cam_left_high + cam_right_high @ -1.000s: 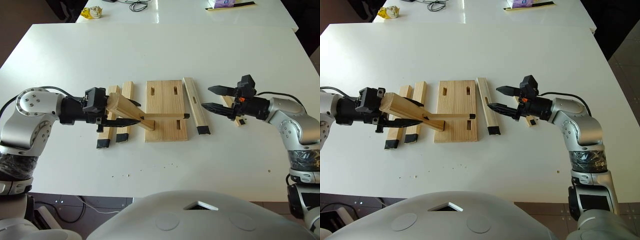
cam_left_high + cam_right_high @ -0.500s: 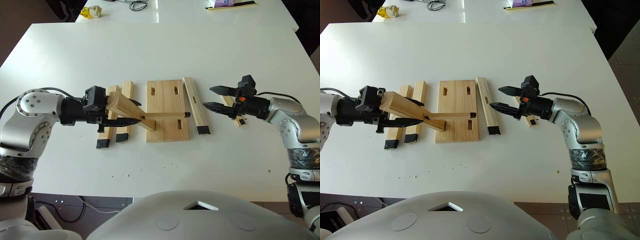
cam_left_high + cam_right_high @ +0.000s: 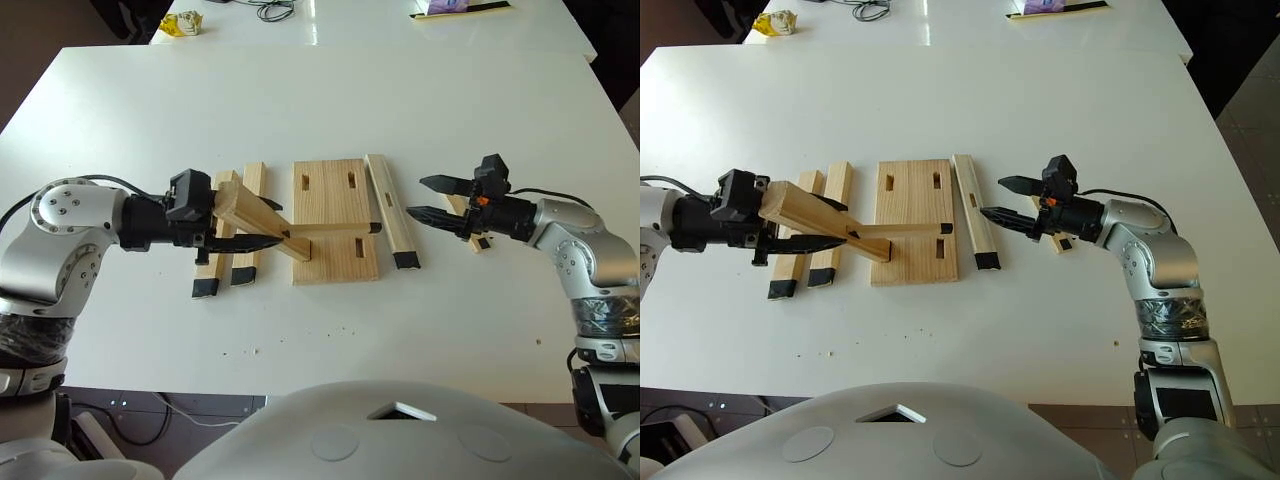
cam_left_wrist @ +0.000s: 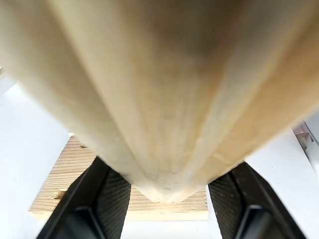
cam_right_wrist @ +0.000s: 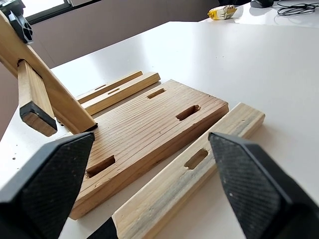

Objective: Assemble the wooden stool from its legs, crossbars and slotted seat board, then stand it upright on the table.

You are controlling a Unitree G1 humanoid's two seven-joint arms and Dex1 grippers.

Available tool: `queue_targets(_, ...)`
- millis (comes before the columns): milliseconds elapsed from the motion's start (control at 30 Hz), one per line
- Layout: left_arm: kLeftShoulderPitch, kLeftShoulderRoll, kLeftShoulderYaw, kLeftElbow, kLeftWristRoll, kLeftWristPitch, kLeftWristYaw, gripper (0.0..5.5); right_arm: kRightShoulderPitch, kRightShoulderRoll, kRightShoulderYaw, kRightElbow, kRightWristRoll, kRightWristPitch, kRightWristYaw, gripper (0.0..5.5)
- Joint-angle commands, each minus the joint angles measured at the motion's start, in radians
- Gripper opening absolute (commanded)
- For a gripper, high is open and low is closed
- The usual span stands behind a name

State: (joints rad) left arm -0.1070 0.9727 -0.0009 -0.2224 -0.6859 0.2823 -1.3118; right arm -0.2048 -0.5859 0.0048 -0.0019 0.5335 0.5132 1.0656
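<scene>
Right hand (image 3: 414, 196) has eased back slightly, spread wide, near the loose leg (image 3: 392, 222).

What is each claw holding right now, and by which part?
The left claw grips the pale wooden leg with a thin crossbar joined to it, by the leg's raised end. The right claw is open, holding nothing.
</scene>
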Motion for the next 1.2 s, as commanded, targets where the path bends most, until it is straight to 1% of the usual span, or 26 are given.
queue_targets(33, -0.008, -0.017, -0.016, 0.041, 0.039, 0.035, -0.008, 2.93, 0.02, 0.0, -0.007, -0.023, -0.002, -0.003, -0.009, 4.21)
queue_targets(167, -0.015, -0.036, 0.001, 0.045, 0.045, 0.045, 0.0, 3.5, 0.021, -0.004, -0.008, -0.026, -0.002, 0.0, -0.006, 4.21)
queue_targets(200, -0.017, -0.039, 0.004, 0.043, 0.045, 0.048, 0.0, 3.53, 0.022, -0.005, -0.008, -0.027, -0.001, 0.001, -0.005, 4.21)
queue_targets(433, 0.049, -0.003, 0.044, 0.053, 0.089, 0.011, -0.043, 3.53, 0.024, -0.008, -0.006, -0.022, -0.006, 0.001, -0.002, 4.21)
queue_targets(600, 0.129, 0.027, 0.111, 0.069, 0.109, 0.005, -0.056, 3.53, 0.033, -0.006, -0.009, -0.022, -0.009, -0.002, -0.008, 4.21)
queue_targets(700, 0.189, 0.056, 0.174, 0.109, 0.14, -0.012, -0.056, 3.53, 0.052, -0.005, -0.023, -0.04, -0.004, -0.004, -0.022, 4.21)
queue_targets(733, 0.214, 0.06, 0.198, 0.134, 0.17, -0.027, -0.033, 3.53, 0.057, -0.002, -0.028, -0.044, -0.005, -0.006, -0.031, 4.21)
queue_targets(767, 0.236, 0.058, 0.221, 0.16, 0.205, -0.051, -0.003, 3.53, 0.059, 0.002, -0.032, -0.047, -0.007, -0.01, -0.042, 4.21)
queue_targets(833, 0.27, 0.019, 0.279, 0.192, 0.251, -0.042, 0.121, 3.53, 0.058, 0.013, -0.053, -0.046, -0.016, -0.027, -0.082, 4.21)
queue_targets(933, 0.32, -0.09, 0.321, 0.153, 0.3, 0.035, 0.361, 3.53, 0.04, 0.033, -0.099, -0.022, -0.027, -0.048, -0.162, 4.21)
queue_targets(1000, 0.368, -0.194, 0.313, 0.058, 0.313, 0.108, 0.519, 3.53, 0.026, 0.042, -0.134, -0.029, -0.022, -0.047, -0.217, 4.21)
queue_targets(1100, 0.416, -0.32, 0.286, -0.069, 0.317, 0.194, 0.687, 3.53, -0.009, 0.051, -0.17, -0.052, -0.01, -0.029, -0.29, 4.21)
queue_targets(1200, 0.424, -0.433, 0.272, -0.141, 0.338, 0.281, 0.849, 3.53, -0.064, 0.063, -0.197, -0.043, -0.011, -0.02, -0.361, 4.21)
